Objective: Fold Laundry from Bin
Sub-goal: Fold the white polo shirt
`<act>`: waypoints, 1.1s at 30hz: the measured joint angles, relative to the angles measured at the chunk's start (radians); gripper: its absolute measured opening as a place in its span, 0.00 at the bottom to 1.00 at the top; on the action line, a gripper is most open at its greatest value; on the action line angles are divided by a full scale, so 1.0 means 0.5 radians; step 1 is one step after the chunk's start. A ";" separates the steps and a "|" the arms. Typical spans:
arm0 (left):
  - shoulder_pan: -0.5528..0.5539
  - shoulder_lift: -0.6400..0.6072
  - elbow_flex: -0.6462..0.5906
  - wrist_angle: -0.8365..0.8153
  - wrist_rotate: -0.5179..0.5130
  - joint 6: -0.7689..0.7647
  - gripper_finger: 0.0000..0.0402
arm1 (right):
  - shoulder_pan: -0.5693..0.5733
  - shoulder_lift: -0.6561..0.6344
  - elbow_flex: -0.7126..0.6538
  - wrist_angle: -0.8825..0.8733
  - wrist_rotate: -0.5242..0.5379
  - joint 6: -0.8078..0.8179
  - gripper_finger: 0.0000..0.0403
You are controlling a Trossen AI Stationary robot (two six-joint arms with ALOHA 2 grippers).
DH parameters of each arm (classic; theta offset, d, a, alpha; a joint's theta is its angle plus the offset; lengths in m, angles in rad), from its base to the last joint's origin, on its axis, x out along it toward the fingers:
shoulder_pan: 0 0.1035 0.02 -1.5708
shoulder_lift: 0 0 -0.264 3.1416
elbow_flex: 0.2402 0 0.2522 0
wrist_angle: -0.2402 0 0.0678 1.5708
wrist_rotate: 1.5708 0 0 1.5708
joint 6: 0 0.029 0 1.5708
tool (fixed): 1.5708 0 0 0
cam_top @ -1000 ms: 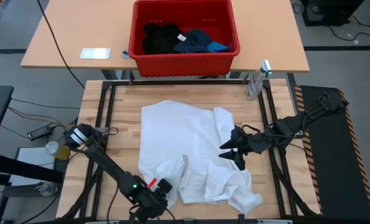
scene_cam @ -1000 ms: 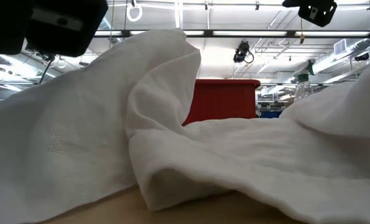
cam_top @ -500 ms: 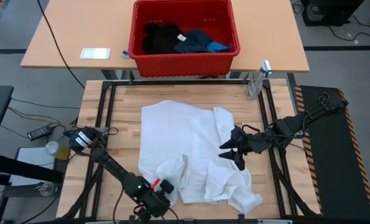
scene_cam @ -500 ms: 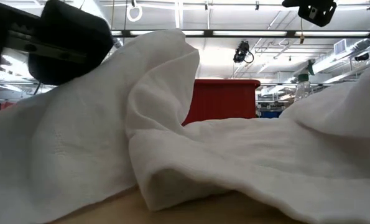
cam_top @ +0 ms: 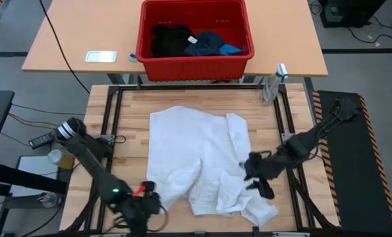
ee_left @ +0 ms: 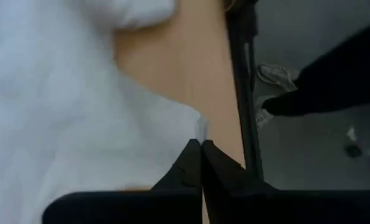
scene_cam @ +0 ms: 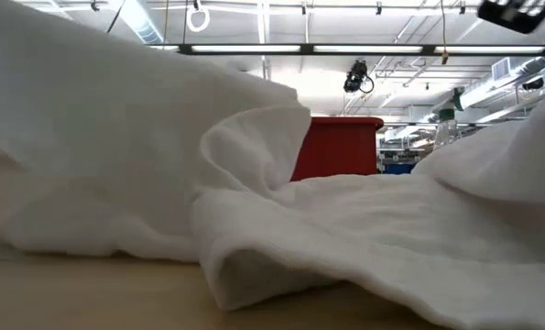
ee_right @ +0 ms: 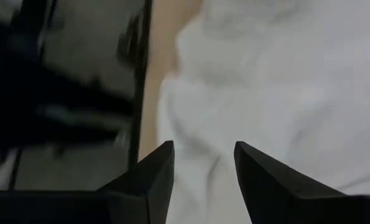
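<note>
The bench (cam_top: 123,125) under me is of light wood with a black frame, and behind it stands a second, tan bench (cam_top: 77,46). On that one sits the red bin (cam_top: 194,62), well apart from both my grippers. Inside the bin lie a black garment (cam_top: 169,39), a dark navy garment (cam_top: 207,43) with a white tag, and a small bright blue piece (cam_top: 232,49) beside it.

The large white garment (cam_top: 199,151) lies spread and crumpled on the middle of my wooden bench. In the low view it fills the foreground in thick folds (scene_cam: 254,229), and the bin (scene_cam: 336,147) shows behind it.

My left gripper (cam_top: 149,193) is at the near left corner of the white garment. In my left wrist view the two fingers (ee_left: 191,163) are pressed together, tip to tip, and the hem of the white cloth (ee_left: 110,130) meets them just at the tips. I think a thin edge is pinched there, but I cannot tell it for sure.

My right gripper (cam_top: 256,172) is high over the near right part of the white garment. In my right wrist view the fingers (ee_right: 157,168) stand apart with a clear gap, and the white cloth (ee_right: 265,93) lies in front of them. Nothing is between them.

A small white device (cam_top: 101,56) lies on the tan bench, left of the bin.
</note>
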 joint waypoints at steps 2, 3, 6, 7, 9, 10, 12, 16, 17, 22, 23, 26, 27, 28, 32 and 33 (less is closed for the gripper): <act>-0.086 -0.092 -0.001 -0.188 -0.038 -0.262 0.00 | 0.027 0.047 0.000 -0.009 -0.128 0.030 0.42; -0.132 -0.130 -0.001 -0.262 -0.069 -0.385 0.00 | 0.046 0.065 0.001 -0.028 -0.153 0.054 0.42; -0.254 -0.211 0.000 -0.487 -0.166 -0.681 0.00 | 0.133 0.134 0.002 -0.095 -0.057 0.041 0.42; -0.286 -0.225 0.000 -0.574 -0.176 -0.774 0.00 | 0.165 0.164 0.002 -0.087 -0.007 -0.016 0.42; -0.335 -0.242 0.000 -0.746 -0.185 -0.977 0.00 | 0.227 0.236 0.002 -0.039 0.087 -0.143 0.42; -0.363 -0.245 0.000 -0.823 -0.191 -1.074 0.00 | 0.255 0.283 0.002 -0.007 0.112 -0.204 0.42; -0.415 -0.245 -0.001 -0.924 -0.199 -1.246 0.00 | 0.295 0.381 0.002 0.037 0.109 -0.276 0.42; -0.496 -0.245 -0.001 -0.963 -0.193 -1.392 0.00 | 0.327 0.520 0.002 0.030 -0.021 -0.190 0.45; -0.511 -0.245 -0.001 -0.965 -0.196 -1.396 0.00 | 0.330 0.546 0.002 0.022 -0.019 -0.155 0.46; -0.572 -0.245 -0.001 -1.083 -0.121 -1.487 0.00 | 0.389 0.660 0.002 -0.018 0.208 -0.129 0.48; -0.582 -0.245 -0.001 -1.110 -0.089 -1.518 0.00 | 0.396 0.680 0.002 -0.031 0.245 -0.116 0.48; -0.623 -0.245 -0.002 -1.131 -0.042 -1.581 0.00 | 0.421 0.725 0.002 -0.027 0.293 -0.096 0.44; -0.639 -0.245 -0.002 -1.130 -0.038 -1.600 0.00 | 0.435 0.732 0.002 -0.022 0.318 -0.093 0.41; -0.653 -0.245 -0.002 -1.129 -0.037 -1.619 0.00 | 0.452 0.734 0.001 -0.020 0.338 -0.088 0.37; -0.683 -0.245 -0.002 -1.119 -0.034 -1.699 0.00 | 0.476 0.668 0.002 -0.013 0.361 -0.057 0.17; -0.689 -0.245 -0.002 -1.125 -0.035 -1.706 0.00 | 0.478 0.654 0.002 -0.012 0.354 -0.048 0.11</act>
